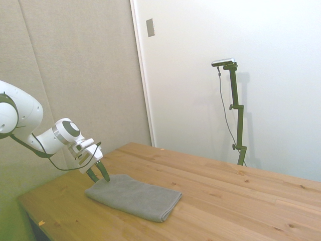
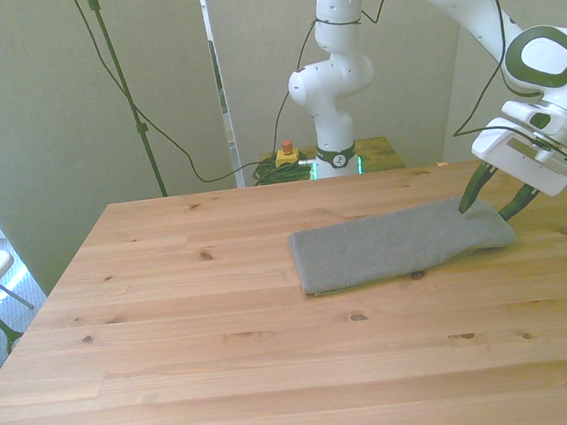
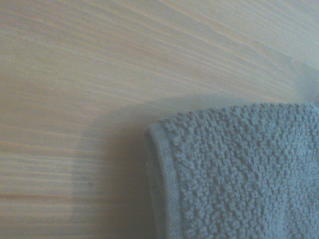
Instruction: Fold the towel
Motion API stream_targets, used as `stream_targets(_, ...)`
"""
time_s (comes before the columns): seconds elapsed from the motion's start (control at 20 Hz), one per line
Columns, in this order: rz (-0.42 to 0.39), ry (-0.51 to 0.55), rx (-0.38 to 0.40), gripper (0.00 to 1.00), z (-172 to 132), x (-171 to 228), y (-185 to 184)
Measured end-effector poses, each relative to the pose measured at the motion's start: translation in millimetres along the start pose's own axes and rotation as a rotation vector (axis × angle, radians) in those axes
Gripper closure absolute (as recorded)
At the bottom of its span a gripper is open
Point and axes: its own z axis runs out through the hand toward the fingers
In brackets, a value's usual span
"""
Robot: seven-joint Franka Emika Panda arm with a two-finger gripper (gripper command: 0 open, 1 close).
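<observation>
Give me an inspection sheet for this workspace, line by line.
Surface: wooden table, knotty planks, bare apart from the towel.
Job's things: grey towel lies flat as a long strip, apparently already doubled; layered hem shows in the wrist view.
Clutter: nothing seen on the table.
Grippers: gripper open, fingers spread at the towel's end on the front view's right, at or just above the cloth.
Cables: dark cables hang along the arm and trail behind the table's far edge.
Surroundings: pale wall panels; yellow box with a red button beside the base.
</observation>
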Motion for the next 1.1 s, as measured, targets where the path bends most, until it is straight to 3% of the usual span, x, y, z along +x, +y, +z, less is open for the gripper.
stream_targets(1.1,-0.014,-0.021,-0.021,1.00,24,5,10)
